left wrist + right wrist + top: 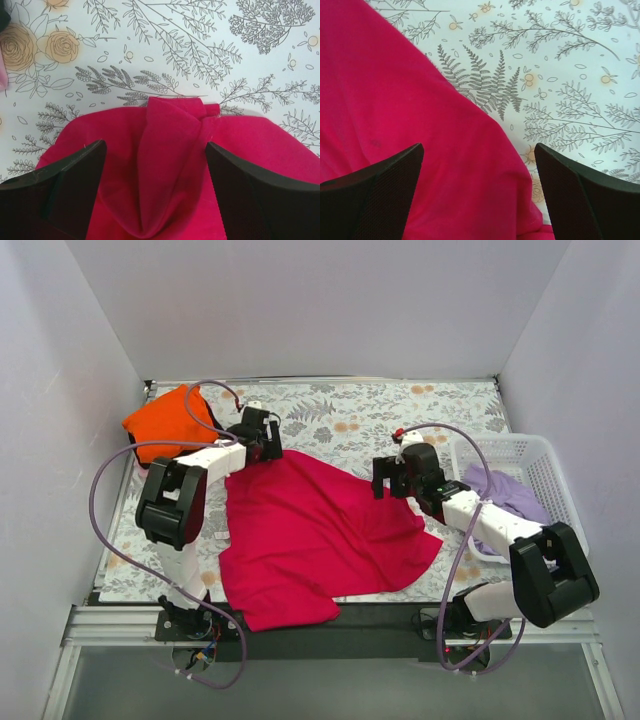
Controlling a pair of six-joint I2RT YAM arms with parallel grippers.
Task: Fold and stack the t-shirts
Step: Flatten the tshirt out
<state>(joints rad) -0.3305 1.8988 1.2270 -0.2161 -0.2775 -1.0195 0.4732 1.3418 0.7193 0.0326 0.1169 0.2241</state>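
Orange t-shirt (165,420) sits folded on top of a stack in the far left corner of the floral tablecloth (400,410). Just to its right, the left gripper (262,443) hangs at the far corner of the crimson t-shirt (310,540). Seen from the left wrist, its jaws are spread wide on either side of a raised fold in the crimson cloth (165,175), not pinching it.

The crimson shirt lies spread but rumpled in the middle of the table, between the two arms. Its far edge slants from the left gripper down toward the right one. One corner points right, and another reaches the near table edge. Which end is the collar cannot be told.

The right gripper (388,480) is over the shirt's right-hand far edge, with its jaws parted wide and holding nothing; the right wrist camera shows cloth (395,100) below one finger and bare tablecloth below the other.

At the far right, a lavender t-shirt (510,495) lies crumpled in a white lattice basket (540,455).
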